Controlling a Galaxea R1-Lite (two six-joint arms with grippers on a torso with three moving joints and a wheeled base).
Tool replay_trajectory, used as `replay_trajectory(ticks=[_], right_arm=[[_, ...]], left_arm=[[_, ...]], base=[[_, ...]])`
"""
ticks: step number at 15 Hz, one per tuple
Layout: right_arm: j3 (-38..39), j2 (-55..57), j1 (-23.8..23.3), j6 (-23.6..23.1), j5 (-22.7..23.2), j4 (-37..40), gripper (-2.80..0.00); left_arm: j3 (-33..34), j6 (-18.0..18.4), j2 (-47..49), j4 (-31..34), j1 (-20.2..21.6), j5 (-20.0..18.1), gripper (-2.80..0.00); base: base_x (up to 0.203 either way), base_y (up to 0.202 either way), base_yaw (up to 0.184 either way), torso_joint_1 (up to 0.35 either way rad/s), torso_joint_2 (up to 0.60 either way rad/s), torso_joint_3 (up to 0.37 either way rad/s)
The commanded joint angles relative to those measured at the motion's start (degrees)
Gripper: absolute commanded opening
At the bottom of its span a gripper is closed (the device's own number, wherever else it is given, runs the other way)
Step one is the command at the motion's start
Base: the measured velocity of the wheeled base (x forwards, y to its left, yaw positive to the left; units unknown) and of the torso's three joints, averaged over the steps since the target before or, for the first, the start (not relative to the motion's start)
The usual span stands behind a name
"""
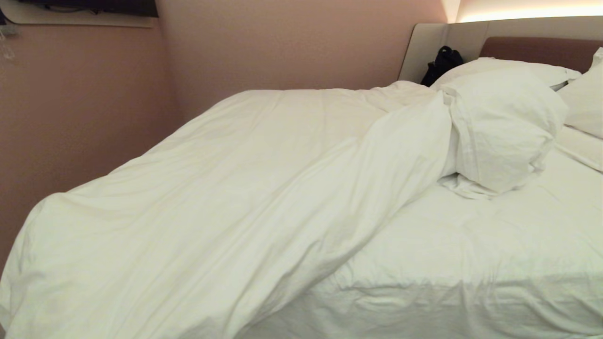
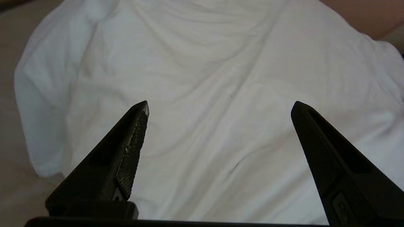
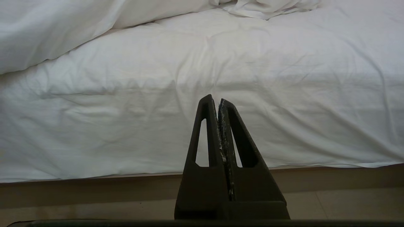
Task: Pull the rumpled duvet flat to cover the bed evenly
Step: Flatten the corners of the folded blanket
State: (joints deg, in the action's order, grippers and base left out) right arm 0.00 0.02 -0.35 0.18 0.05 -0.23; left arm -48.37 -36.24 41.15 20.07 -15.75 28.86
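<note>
The white duvet lies bunched along the left half of the bed, with a diagonal fold running from the near left corner up to the pillows. The right part of the sheeted mattress is bare. Neither arm shows in the head view. In the left wrist view my left gripper hangs open just above the duvet near its rounded corner, with nothing between its fingers. My right gripper is shut and empty, held low in front of the mattress side.
White pillows are piled at the head end by the brown headboard. A black object sits beside the bed's head. A pink wall runs close along the bed's far left side. The bed base and tiled floor lie below my right gripper.
</note>
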Motion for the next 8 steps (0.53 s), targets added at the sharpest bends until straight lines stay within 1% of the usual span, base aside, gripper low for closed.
replay_trajectory(ticks=[1, 2, 3, 4, 5, 6, 8], right_arm=[[0.0, 0.0, 0.0, 0.0, 0.0, 0.0, -2.80], [0.0, 0.0, 0.0, 0.0, 0.0, 0.0, -2.80], [0.0, 0.0, 0.0, 0.0, 0.0, 0.0, -2.80], [0.0, 0.0, 0.0, 0.0, 0.0, 0.0, -2.80], [0.0, 0.0, 0.0, 0.0, 0.0, 0.0, -2.80], [0.0, 0.0, 0.0, 0.0, 0.0, 0.0, -2.80], [0.0, 0.0, 0.0, 0.0, 0.0, 0.0, -2.80]], left_arm=[[-2.5, -5.1, 14.7, -0.4, 4.2, 1.1, 0.00], [-2.9, -7.0, 18.3, -1.3, 7.6, 0.8, 0.00], [-3.1, -8.5, 21.4, -2.7, 10.9, -0.4, 0.00], [-3.3, -9.6, 24.5, -5.0, 15.0, -2.3, 0.00], [-3.9, -10.1, 27.6, -7.8, 18.8, -4.3, -2.80], [-5.1, -10.4, 30.3, -9.9, 22.2, -6.1, -2.80], [-9.2, -10.7, 35.2, -11.7, 28.8, -9.7, -2.80]], base=[[0.000, 0.000, 0.000, 0.000, 0.00, 0.000], [0.000, 0.000, 0.000, 0.000, 0.00, 0.000], [0.000, 0.000, 0.000, 0.000, 0.00, 0.000], [0.000, 0.000, 0.000, 0.000, 0.00, 0.000], [0.000, 0.000, 0.000, 0.000, 0.00, 0.000], [0.000, 0.000, 0.000, 0.000, 0.00, 0.000], [0.000, 0.000, 0.000, 0.000, 0.00, 0.000]])
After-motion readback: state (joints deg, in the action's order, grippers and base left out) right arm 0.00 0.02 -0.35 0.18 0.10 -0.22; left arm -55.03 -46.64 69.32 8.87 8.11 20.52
